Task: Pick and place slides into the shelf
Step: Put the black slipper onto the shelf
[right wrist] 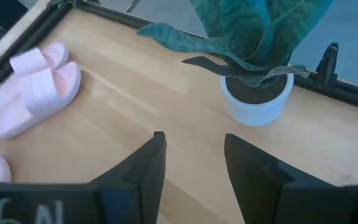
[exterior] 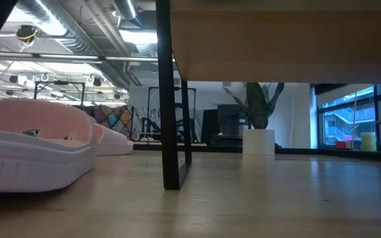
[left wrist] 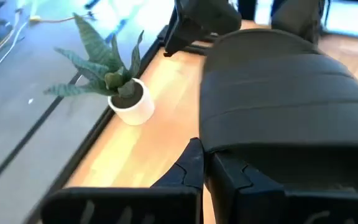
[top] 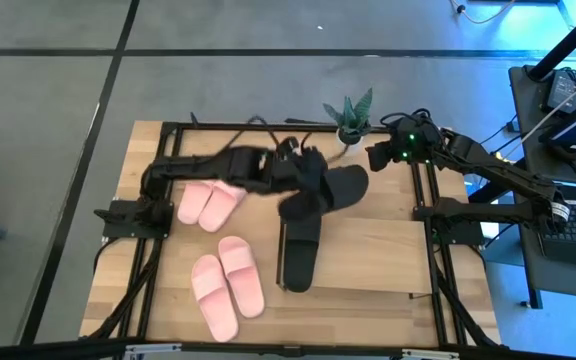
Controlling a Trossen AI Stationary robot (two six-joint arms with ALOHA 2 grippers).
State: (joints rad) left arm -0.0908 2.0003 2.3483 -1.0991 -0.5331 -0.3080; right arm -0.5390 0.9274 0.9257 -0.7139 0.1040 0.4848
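My left gripper (top: 306, 178) reaches from the left over the table's middle and is shut on a black slide (top: 336, 188), which fills the left wrist view (left wrist: 278, 93). A second black slide (top: 299, 255) lies along the left end of the shelf's light-wood top board (top: 368, 250). One pale pink pair (top: 208, 204) rests sole-down left of the gripper, and the other pair (top: 227, 285) lies near the table's near edge. My right gripper (top: 376, 156) hangs open over the far right, fingers (right wrist: 191, 168) empty. The low view shows the shelf board (exterior: 276, 39) from beneath. My left gripper pinches the black slide at its side edge (left wrist: 225, 149) beside the wide strap, coming from the table's left. The slide is lifted off the table, roughly level, its length pointing to the far right. The fingers themselves cover the exact spot of contact.
A small potted plant (top: 350, 118) stands at the table's far edge between the two grippers, close ahead of my right gripper (right wrist: 257, 96). The black metal frame (top: 168, 130) borders the tabletop. The shelf's dark leg (exterior: 169, 99) stands on the table. Bare wood lies right of the shelf.
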